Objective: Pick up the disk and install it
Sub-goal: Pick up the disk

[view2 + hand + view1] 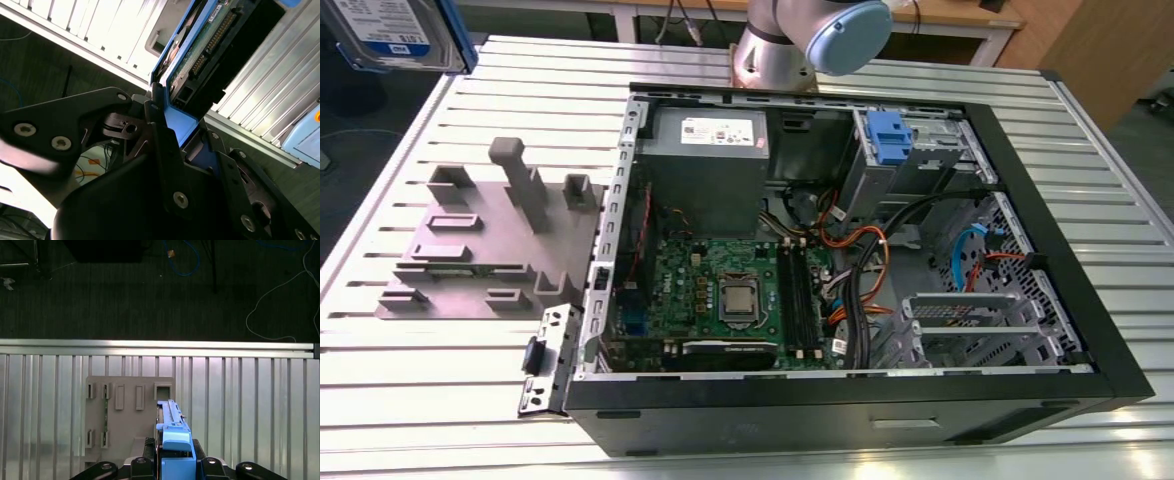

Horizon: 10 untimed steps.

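Note:
The disk (394, 35) hangs high over the table's far corner on the exterior view's left, its white-and-blue label facing the camera. In the second wrist view the disk (200, 45) shows its blue side rail and green circuit board, and my gripper (172, 125) is shut on its upper end. In the first wrist view the disk (174, 432) stands edge-on between the black fingers (140, 465) of my gripper (175, 462), above the slatted table.
An open computer case (1014, 210) lies on the slatted aluminium table (454, 400), with a blue clip (887, 135) at its drive bay. A grey fixture plate (480, 240) with upright posts sits beside the case; this fixture plate (125, 415) lies below the disk. The arm's base (781, 55) stands behind the case.

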Tool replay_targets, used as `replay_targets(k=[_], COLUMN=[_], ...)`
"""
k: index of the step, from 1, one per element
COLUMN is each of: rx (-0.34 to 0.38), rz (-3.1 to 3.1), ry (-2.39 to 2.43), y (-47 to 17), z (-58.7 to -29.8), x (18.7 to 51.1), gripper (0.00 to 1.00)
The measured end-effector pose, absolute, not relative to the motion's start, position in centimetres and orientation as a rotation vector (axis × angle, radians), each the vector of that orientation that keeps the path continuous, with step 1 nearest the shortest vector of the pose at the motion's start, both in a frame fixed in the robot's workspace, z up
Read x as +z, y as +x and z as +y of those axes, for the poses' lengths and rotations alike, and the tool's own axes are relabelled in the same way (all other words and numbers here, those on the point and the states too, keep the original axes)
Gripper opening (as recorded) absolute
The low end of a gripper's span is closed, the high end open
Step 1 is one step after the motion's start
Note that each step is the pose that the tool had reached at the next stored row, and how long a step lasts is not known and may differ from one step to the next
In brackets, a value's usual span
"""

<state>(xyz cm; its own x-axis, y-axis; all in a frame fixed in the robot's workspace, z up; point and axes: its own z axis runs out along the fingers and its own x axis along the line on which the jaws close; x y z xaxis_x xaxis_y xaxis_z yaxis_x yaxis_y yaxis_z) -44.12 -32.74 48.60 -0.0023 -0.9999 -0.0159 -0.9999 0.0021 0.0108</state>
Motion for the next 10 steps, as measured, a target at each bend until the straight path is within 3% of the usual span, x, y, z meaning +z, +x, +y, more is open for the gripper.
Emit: replay_targets(k=[10], rx=[0.03], rz=[2.221], ry=[-2.216], y=[-44.12], z=[-32.74], x=[48.95], gripper=[0.36])
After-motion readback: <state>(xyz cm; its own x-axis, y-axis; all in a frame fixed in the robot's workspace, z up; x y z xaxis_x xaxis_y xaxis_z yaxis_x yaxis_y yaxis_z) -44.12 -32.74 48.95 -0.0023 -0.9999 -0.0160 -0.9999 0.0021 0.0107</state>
